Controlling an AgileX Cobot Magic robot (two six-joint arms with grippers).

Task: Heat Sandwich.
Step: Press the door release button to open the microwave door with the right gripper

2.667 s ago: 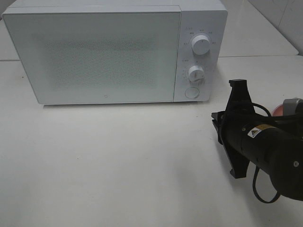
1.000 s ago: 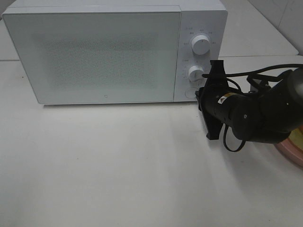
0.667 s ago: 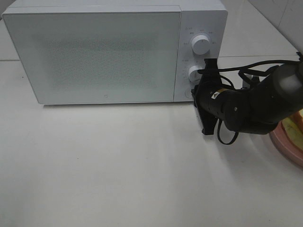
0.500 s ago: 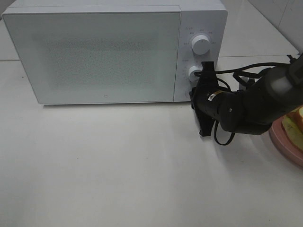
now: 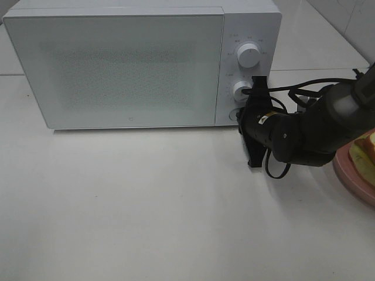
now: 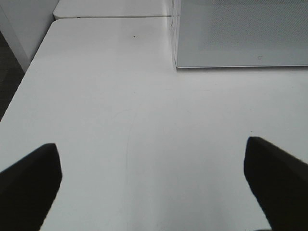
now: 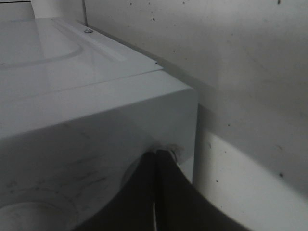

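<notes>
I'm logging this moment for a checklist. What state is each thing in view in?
Microwave: door closed.
Right gripper: shut, empty, tips at the microwave's lower front corner.
Left gripper: open, empty, over the table.
Sandwich: on its plate, outside the microwave.
Pink plate: on the table, partly out of view.

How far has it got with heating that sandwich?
Nothing looks finished: the microwave door is shut and the sandwich sits on its plate at the right. In hand: the right end effector, shut, has its tip at the panel just below the lower knob, probably to open the door. The left end effector hangs open over the table. Left: open, load the sandwich, close, set the time.
</notes>
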